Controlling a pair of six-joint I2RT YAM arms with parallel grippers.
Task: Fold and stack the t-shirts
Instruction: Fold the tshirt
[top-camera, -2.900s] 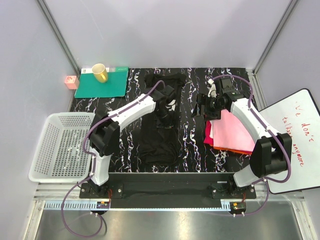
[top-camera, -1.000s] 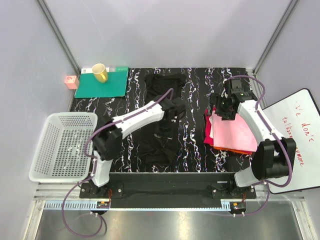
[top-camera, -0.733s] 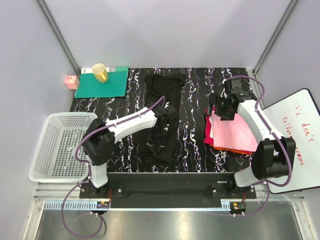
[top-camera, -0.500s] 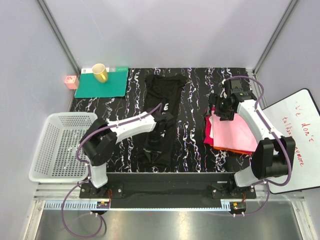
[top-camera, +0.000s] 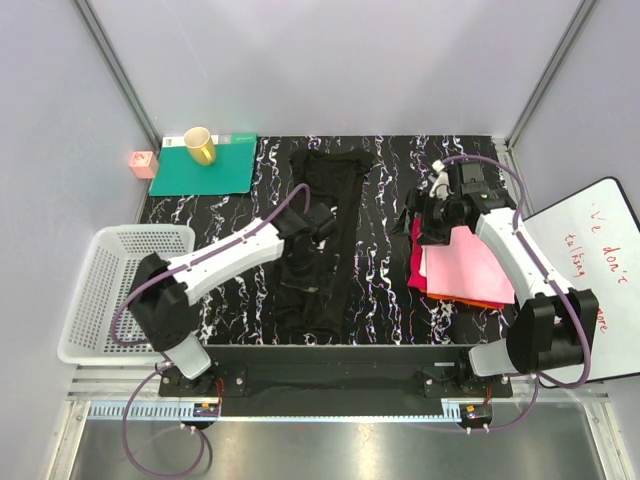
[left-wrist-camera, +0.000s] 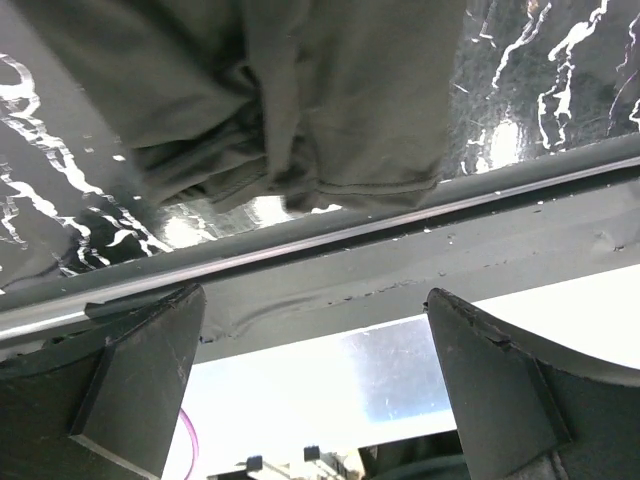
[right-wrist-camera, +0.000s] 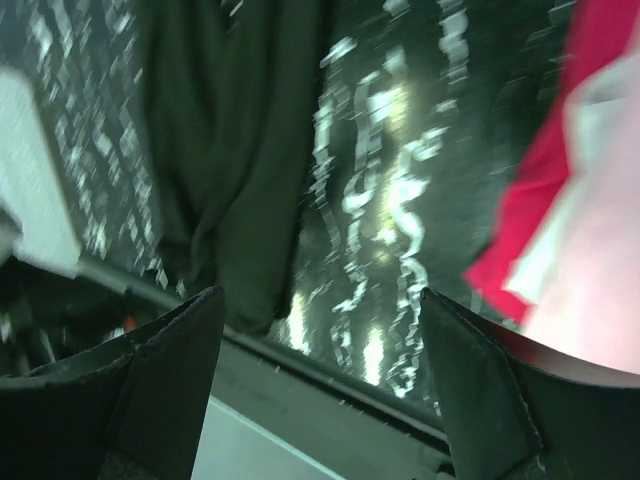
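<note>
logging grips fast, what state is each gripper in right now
left gripper: open, empty, over the black cloth t-shirt
right gripper: open, empty

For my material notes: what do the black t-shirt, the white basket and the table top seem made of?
Black t-shirt: soft matte cloth, likely knit; it wrinkles and shows a stitched hem. White basket: probably plastic; stiff perforated walls. Table top: glossy black with white veins, marble-look; stone or film, unclear.

The left arm (top-camera: 225, 255) and right arm (top-camera: 515, 250) share white shell links between black joint housings, each standing on a black base (top-camera: 188, 377). A purple cable (top-camera: 124, 418) trails along each arm. The fingers (left-wrist-camera: 130, 380) are dark, matte wedges.
</note>
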